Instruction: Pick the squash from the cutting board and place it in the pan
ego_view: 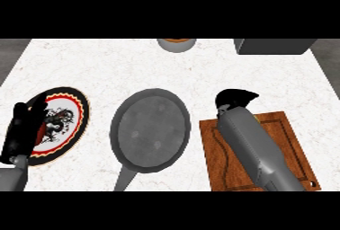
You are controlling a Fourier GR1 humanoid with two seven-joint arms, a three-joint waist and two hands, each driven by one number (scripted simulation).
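At the far left the left hand (pixel 22 130), black on its grey forearm, stands over the left edge of a round plate with a black rim, a red zigzag ring and a dark figure on its white middle (pixel 66 117); its fingers are straight and together, pointing up the view, holding nothing. The plate lies on the white marbled counter (pixel 100 67).

Just right of the plate, apart from it, lies the round dark grey metal pan (pixel 150 130), its handle running down toward the lower edge of the view. Nothing lies inside it.

Above the pan, at the counter's far edge, shows part of a grey round vessel with an orange-brown top (pixel 176 44), cut off by the view. Further right along the same edge sits a dark grey boxy object (pixel 275 46), also cut off.

Right of the pan is the reddish-brown wooden cutting board with a groove around its border (pixel 292 148). The right forearm lies across the board, and the black right hand (pixel 234 99) curls downward at the board's far edge. Its fingers are bent over, but whether they close on anything cannot be told. The squash cannot be seen anywhere; if it is under that hand, the hand hides it
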